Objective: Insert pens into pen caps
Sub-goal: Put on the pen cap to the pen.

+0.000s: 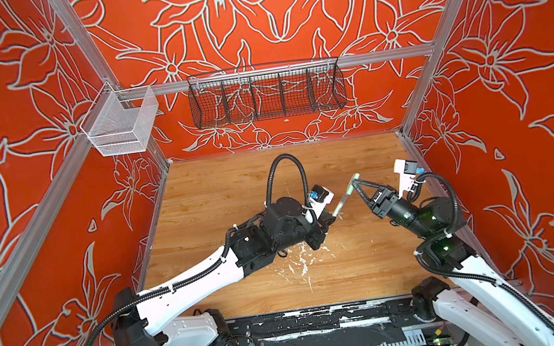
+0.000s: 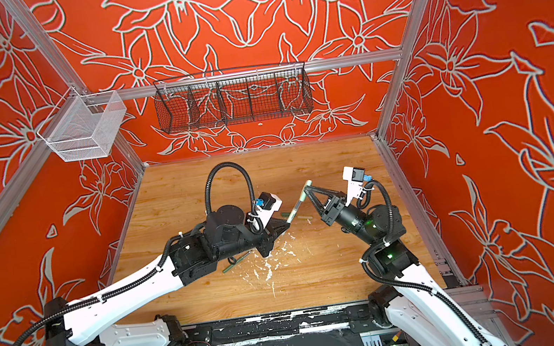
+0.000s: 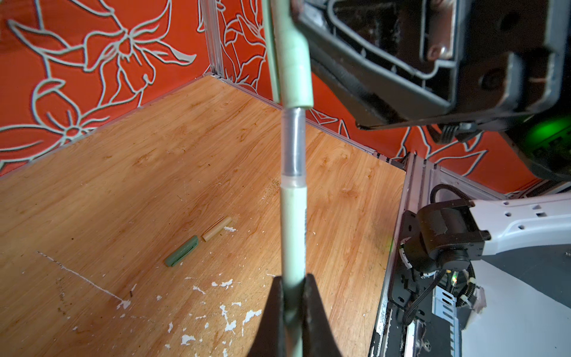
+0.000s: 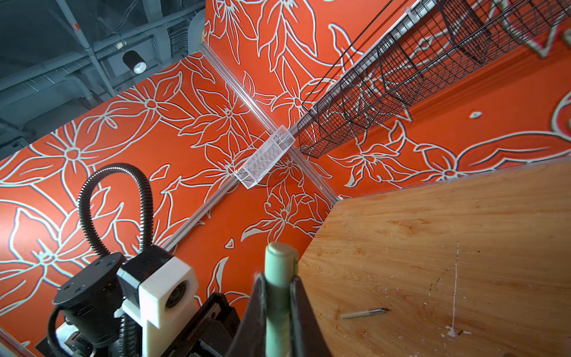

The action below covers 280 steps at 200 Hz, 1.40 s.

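Note:
My left gripper (image 3: 293,281) is shut on the pale mint pen (image 3: 293,231), which hangs above the table middle (image 1: 340,203). My right gripper (image 4: 278,281) is shut on the matching mint pen cap (image 4: 278,269). The pen's grey tip section enters the cap's mouth (image 3: 293,61), and part of it still shows. In both top views the two grippers (image 1: 333,214) (image 1: 356,185) are apart, with the pen and cap between them. A dark green cap (image 3: 182,255) and a tan cap (image 3: 216,228) lie on the wood below. A dark green pen (image 2: 236,262) lies by the left arm. A tan pen (image 4: 364,313) lies flat on the table.
White paint flecks (image 1: 302,262) mark the wooden table (image 1: 219,189) near the front. A black wire basket (image 1: 266,96) hangs on the back rail and a white mesh basket (image 1: 121,124) on the left rail. Aluminium frame posts edge the table.

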Each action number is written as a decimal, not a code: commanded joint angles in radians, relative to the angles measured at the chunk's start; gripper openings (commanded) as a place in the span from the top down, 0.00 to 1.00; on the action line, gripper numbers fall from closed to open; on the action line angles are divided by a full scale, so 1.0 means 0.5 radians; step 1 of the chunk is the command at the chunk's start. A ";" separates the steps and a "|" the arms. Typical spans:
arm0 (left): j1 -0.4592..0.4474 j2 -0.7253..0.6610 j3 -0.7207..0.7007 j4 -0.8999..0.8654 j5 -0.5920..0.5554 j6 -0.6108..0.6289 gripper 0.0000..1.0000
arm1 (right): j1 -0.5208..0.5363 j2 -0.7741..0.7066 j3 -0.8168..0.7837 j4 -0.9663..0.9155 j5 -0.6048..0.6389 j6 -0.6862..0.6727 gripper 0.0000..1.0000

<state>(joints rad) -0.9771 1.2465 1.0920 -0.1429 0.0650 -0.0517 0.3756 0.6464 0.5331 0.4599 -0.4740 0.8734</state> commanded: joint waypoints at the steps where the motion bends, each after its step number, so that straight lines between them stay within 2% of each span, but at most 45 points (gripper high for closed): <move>1: -0.009 -0.026 0.049 0.147 -0.041 0.048 1.00 | 0.013 -0.012 0.101 -0.110 -0.092 -0.099 1.00; 34: -0.009 -0.017 0.077 0.186 -0.032 0.067 1.00 | 0.015 0.041 0.154 -0.028 -0.187 -0.103 1.00; 99: -0.009 -0.052 0.083 0.359 -0.007 0.071 1.00 | 0.040 0.025 0.113 0.208 -0.108 -0.109 1.00; 134: -0.009 -0.047 0.087 0.386 0.029 0.042 1.00 | 0.069 0.032 0.186 0.028 -0.116 -0.278 1.00; 169: -0.009 -0.026 0.104 0.321 -0.003 0.063 1.00 | 0.083 0.075 0.446 -0.447 -0.230 -0.621 1.00; 189: -0.009 -0.025 0.096 0.318 -0.017 0.073 1.00 | 0.086 0.116 0.557 -0.627 -0.307 -0.727 1.00; 229: -0.009 -0.038 0.116 0.320 -0.014 0.102 1.00 | 0.089 0.134 0.572 -0.644 -0.377 -0.770 1.00; 280: -0.009 -0.037 0.133 0.291 -0.018 0.114 1.00 | 0.099 0.071 0.613 -0.863 -0.324 -1.061 1.00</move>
<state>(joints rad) -0.9821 1.2465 1.1130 -0.0780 0.0765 -0.0067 0.4103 0.7021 0.8242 0.1421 -0.5903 0.4328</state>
